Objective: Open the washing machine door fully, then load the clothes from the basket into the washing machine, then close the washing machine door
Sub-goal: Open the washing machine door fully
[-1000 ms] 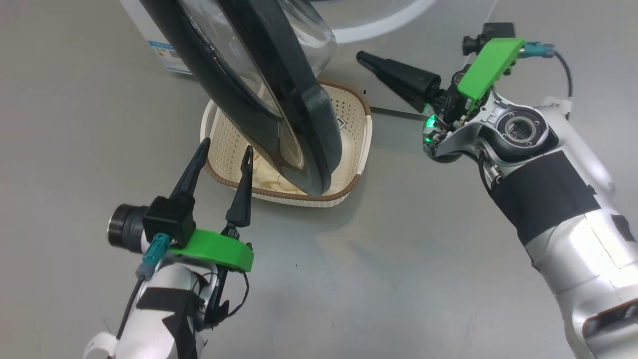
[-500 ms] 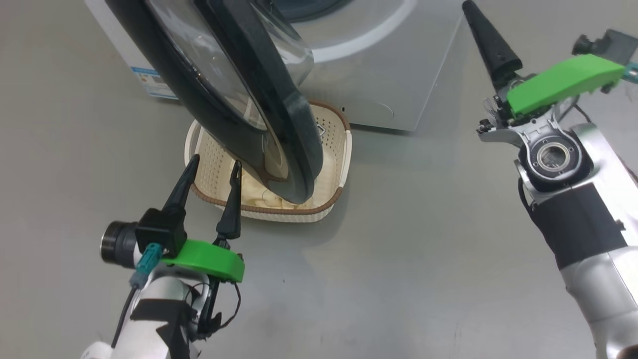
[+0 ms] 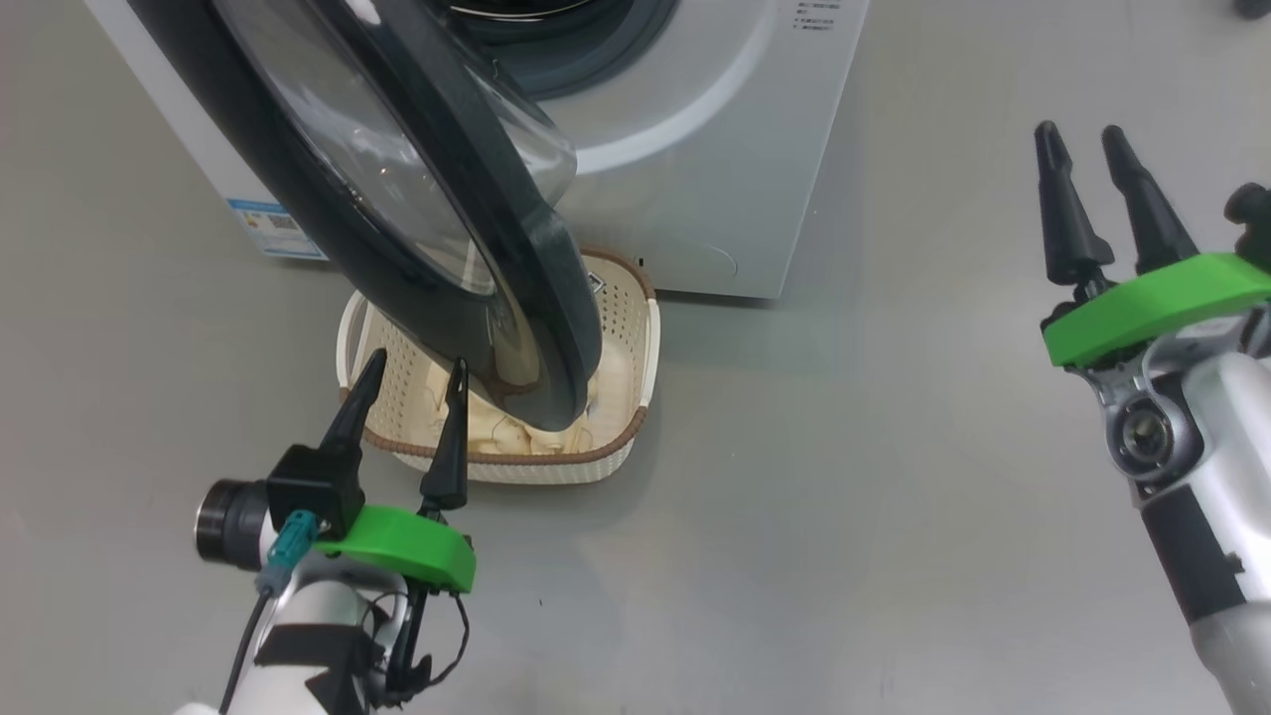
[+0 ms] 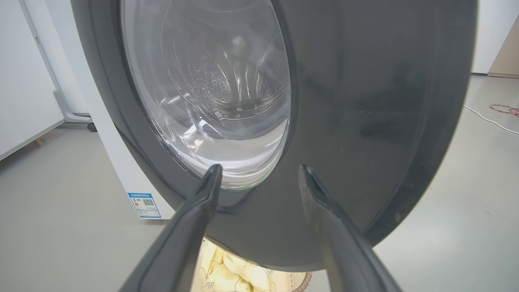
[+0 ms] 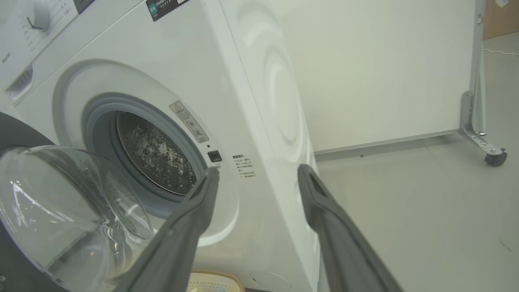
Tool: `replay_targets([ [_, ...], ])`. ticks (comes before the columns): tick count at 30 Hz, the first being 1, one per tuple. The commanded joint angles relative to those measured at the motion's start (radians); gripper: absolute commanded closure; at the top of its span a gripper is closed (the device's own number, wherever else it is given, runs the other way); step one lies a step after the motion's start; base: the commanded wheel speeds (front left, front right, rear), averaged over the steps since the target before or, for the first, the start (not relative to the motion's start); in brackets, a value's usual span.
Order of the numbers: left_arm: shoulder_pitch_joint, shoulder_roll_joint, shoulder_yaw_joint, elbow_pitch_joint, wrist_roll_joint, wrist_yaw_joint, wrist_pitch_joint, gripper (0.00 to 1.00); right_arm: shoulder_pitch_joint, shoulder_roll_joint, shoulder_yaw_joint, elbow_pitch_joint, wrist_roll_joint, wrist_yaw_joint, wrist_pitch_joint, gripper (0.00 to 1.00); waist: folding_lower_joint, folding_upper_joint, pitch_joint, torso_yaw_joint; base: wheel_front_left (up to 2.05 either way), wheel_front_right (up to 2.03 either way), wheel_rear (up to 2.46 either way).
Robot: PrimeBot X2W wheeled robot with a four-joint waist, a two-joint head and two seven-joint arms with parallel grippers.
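Jaws on the right gripper [image 3: 1077, 134] stand wide apart and empty at the right edge of the head view. A second ago they were pinched shut, close to the washing machine door [image 3: 377, 199]. The door now looks released, hanging open over the basket [image 3: 618, 452] at centre, with the clothes [image 3: 506, 432] inside it. Loading seems next. The left gripper [image 3: 417, 360], lower left, is also spread and holds nothing.

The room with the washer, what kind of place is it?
Probably a robot test lab, not a home laundry. The washer stands alone on a bare grey floor, and a plain white wheeled panel stands beside it instead of a proper wall.
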Motion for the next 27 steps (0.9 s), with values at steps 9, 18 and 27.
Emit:
replay_targets([
  [9,0.000,0.023,0.046,-0.018,-0.004,0.004,-0.007,0.00,0.183,0.092,-0.205,-0.154,-0.367,0.003,-0.011,0.00,0.0001,-0.0001,-0.030,-0.023,0.00,0.00,0.00],
  [18,0.017,0.024,0.049,-0.005,-0.004,0.002,-0.007,0.00,0.395,0.196,-0.299,-0.329,-0.576,0.003,0.054,0.00,0.0001,-0.0001,-0.059,-0.032,0.00,0.00,0.00],
  [27,0.029,0.027,0.050,-0.006,-0.002,0.002,-0.007,0.00,0.537,0.231,-0.321,-0.449,-0.640,0.003,0.087,0.00,0.0001,-0.0001,-0.069,-0.043,0.00,0.00,0.00],
])
